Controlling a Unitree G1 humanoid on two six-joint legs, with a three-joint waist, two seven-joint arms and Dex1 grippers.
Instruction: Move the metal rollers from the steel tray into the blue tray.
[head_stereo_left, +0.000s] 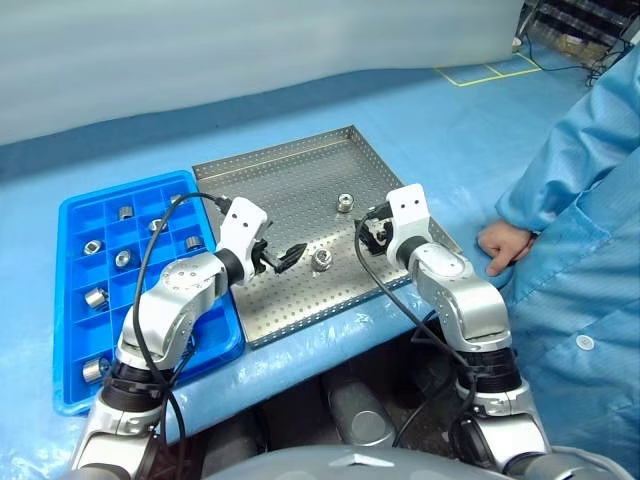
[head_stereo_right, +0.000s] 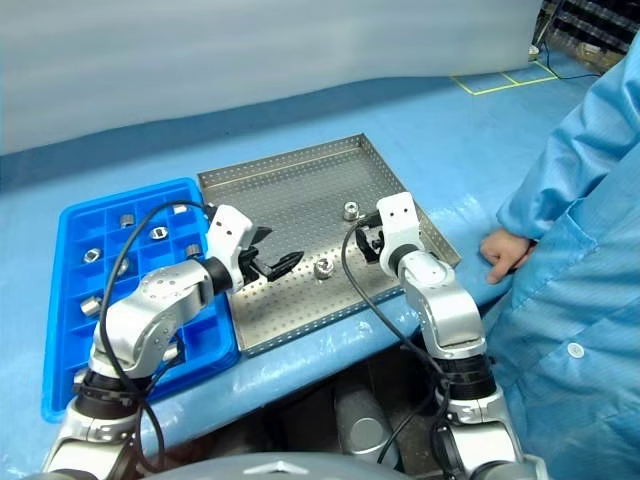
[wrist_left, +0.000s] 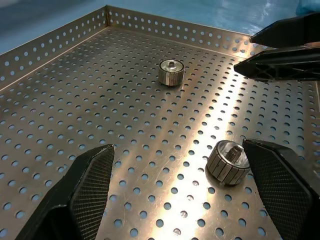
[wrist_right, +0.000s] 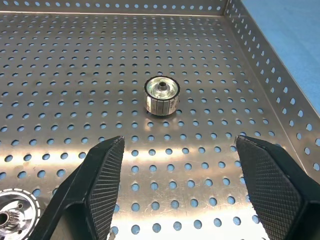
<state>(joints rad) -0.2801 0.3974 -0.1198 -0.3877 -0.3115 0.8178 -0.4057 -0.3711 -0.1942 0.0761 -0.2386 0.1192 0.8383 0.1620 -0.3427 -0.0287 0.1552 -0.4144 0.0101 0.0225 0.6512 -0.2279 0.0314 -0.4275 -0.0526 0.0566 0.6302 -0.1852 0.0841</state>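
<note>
Two robot arms reach forward over a table covered in blue cloth (head_stereo_left: 420, 130). On the robot's left lies the blue tray (head_stereo_left: 70, 215), a bright plastic rectangle divided into a grid of small square compartments. Seven or so metal rollers sit in separate cells, one per cell, among them one near the far edge (head_stereo_left: 125, 212) and one at the near corner (head_stereo_left: 92, 370); other cells are partly hidden behind the left arm.

Just beside it, touching along one side, lies the steel tray (head_stereo_left: 290, 165), a wide flat silver sheet with a low rim, floor and rim dotted with round holes. It holds two rollers, short shiny ribbed cylinders with a central hub: a near roller (head_stereo_left: 323, 260) and a far roller (head_stereo_left: 345, 203).

Left gripper (head_stereo_left: 283, 258) hovers low over the steel tray, its two black textured fingers spread wide with nothing between them. In the left wrist view the near roller (wrist_left: 228, 162) lies just inside one fingertip (wrist_left: 280, 180).

Right gripper (head_stereo_left: 372, 232) also stands open and empty. In the right wrist view the far roller (wrist_right: 162, 95) lies ahead of the fingers, centred between them but apart.

A person's hand (head_stereo_left: 505, 243), in a light blue sleeve, rests on the table's right edge
</note>
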